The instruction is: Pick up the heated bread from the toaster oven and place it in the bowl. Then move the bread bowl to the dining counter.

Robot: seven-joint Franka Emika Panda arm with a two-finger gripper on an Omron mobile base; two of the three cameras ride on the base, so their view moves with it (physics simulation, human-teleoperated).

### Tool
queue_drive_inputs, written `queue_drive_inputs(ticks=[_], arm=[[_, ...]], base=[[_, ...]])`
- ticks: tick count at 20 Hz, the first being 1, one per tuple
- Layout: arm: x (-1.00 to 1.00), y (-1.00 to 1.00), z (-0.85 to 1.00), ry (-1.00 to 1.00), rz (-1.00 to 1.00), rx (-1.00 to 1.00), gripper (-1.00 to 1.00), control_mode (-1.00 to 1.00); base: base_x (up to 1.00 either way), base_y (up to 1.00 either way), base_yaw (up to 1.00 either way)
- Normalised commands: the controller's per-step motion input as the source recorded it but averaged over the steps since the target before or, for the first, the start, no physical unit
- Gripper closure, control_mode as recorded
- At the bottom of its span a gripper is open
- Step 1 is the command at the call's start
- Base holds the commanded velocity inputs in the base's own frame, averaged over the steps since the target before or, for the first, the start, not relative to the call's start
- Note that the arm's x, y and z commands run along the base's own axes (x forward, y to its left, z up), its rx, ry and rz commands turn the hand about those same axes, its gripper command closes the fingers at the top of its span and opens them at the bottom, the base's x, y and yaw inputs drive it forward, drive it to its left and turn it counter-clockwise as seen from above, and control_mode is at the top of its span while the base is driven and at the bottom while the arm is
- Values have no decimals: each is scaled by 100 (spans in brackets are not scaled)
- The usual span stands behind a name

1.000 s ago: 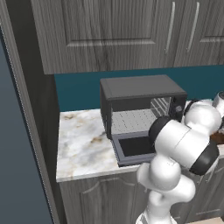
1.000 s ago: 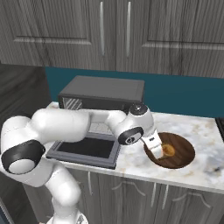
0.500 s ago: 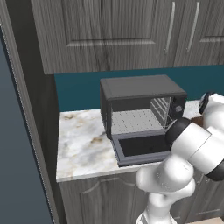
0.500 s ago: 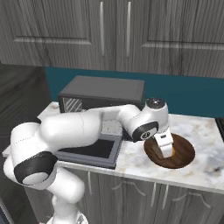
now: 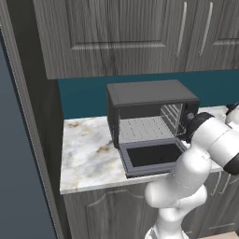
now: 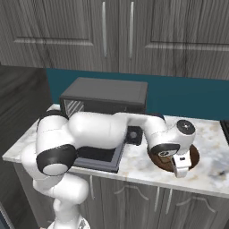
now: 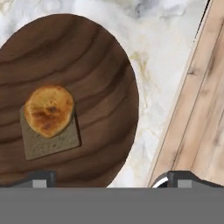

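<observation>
Spread wide apart, fingers [image 7: 38,178] holding nothing, gripper [image 7: 109,179] hanging over the bowl [image 7: 100,65]. In the hand view, bread [image 7: 48,110] lying inside the bowl at about 10 o'clock from the tips, on a square brownish patch. Bowl resting on the marble counter [image 6: 143,163], at 3 o'clock from the toaster oven [image 6: 105,96], oven door dropped open.

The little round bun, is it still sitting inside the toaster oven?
No. In the hand view the bun lies inside the dark wooden bowl, and the toaster oven has a bare wire rack behind its open door.
</observation>
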Motion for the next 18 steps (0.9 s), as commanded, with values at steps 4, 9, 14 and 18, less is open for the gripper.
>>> queue_drive_inputs(ticks=[4,9,14,18], arm=[[8,-16,-35,0,0,17,-100,-100],[16,-17,-32,0,0,3,-100,-100],[14,-3,-41,0,0,0,-100,-100],[19,0,-33,0,0,0,-100,-100]], base=[[0,0,0],[0,0,0],[0,0,0],[0,0,0]])
